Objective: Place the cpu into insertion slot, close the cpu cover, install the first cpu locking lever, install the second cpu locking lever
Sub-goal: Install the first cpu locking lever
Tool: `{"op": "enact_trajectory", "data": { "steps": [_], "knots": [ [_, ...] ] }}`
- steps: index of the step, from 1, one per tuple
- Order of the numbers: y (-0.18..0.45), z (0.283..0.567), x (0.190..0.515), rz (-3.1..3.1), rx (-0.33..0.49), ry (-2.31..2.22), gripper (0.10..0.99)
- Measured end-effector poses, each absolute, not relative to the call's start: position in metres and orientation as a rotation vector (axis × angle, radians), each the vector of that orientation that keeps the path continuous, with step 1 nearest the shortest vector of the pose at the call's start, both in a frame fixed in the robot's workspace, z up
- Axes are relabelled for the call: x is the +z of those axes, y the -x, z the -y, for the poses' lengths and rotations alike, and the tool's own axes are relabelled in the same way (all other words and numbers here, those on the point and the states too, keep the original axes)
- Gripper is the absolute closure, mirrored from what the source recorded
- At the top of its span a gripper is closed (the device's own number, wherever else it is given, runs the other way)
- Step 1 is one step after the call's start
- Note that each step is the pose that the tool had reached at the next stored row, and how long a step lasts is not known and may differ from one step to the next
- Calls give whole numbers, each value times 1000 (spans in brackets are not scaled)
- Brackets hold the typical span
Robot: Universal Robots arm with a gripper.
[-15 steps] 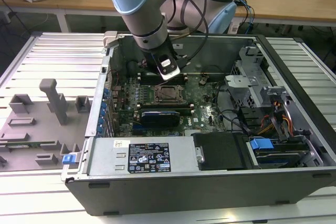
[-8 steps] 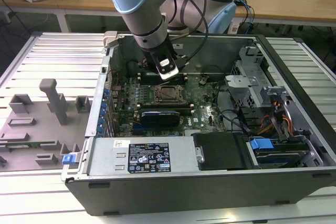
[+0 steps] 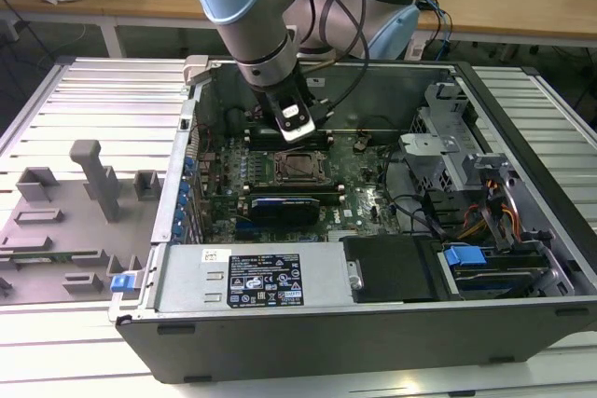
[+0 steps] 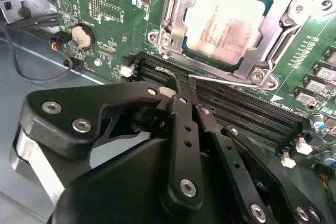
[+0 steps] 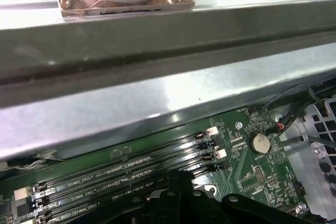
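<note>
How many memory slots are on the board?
4 memory slots, side by side in the first wrist view, between the case wall and the gripper, which may hide more.

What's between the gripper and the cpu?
In the second wrist view: long black memory slots, with a thin silvery wire lever along their edge nearest the pale silvery square cpu. The black gripper sits by the lever's hooked end.

Exterior view: even overhead room light, bright on ribbed table point(image 3: 93, 90), computer case point(image 3: 373, 323) interior dimmer, shadows soft. Second wrist view: pinkish glare patch on cpu point(image 4: 224, 24) top. First wrist view: strong white glare on case wall point(image 5: 173, 95), highlights blown out above it.
</note>
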State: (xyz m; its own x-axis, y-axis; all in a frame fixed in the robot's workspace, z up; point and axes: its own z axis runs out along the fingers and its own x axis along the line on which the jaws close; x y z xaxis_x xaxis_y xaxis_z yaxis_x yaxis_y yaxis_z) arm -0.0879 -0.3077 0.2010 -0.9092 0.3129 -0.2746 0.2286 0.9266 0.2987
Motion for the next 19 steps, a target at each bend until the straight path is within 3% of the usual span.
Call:
{"op": "enact_trajectory", "data": {
  "steps": [19],
  "knots": [
    [87, 306, 188, -2741, 351, -502, 980]
  ]
}}
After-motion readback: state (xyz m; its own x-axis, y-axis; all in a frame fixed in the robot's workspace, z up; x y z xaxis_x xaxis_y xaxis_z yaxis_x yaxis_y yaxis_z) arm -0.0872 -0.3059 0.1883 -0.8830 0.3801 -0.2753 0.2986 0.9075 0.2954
